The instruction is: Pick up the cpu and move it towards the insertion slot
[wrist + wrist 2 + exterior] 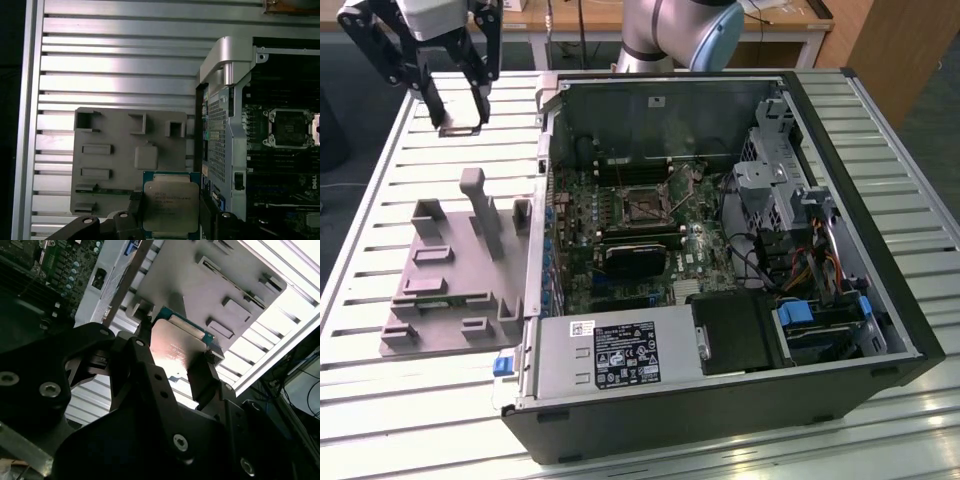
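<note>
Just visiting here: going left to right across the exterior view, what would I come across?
First the grey parts holder → insertion slot → metal drive cage. The gripper, shut on the cpu, hangs over the holder's span, so I left it unordered.

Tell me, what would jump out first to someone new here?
The opened computer case in the middle of the table, circuit board bare, strikes first. At the exterior view's upper left, black jaws grip the shiny square cpu in the air near a grey parts tray. The insertion slot, a silver-framed square, sits on the board inside the case.
</note>
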{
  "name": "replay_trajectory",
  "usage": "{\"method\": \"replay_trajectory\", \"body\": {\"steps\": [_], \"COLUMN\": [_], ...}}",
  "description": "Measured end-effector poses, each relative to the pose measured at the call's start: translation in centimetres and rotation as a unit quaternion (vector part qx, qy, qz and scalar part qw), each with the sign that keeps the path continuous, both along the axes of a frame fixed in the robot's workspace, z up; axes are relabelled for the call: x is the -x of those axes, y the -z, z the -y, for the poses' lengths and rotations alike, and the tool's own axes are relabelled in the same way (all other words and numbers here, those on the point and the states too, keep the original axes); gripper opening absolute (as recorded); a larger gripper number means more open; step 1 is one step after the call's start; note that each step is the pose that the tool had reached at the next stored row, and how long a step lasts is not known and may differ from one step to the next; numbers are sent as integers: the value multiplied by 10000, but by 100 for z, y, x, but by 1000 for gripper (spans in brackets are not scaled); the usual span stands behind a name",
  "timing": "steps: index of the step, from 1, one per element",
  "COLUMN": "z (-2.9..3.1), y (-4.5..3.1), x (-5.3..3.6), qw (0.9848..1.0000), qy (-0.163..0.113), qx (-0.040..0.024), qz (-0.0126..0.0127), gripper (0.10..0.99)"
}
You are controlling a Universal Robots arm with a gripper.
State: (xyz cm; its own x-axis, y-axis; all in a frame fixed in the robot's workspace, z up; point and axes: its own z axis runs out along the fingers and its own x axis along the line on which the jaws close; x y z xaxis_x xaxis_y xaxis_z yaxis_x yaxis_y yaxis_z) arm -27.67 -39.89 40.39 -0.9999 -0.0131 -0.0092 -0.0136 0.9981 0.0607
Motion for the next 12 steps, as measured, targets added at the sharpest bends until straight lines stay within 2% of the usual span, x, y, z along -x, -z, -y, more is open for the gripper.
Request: {"method": "replay_trajectory", "body": {"steps": [12], "z": [0], "y": [3], "x": [-365], "qw": [10000], "qy": [1], "qx": [0], "qz": [1], "gripper": [537]}}
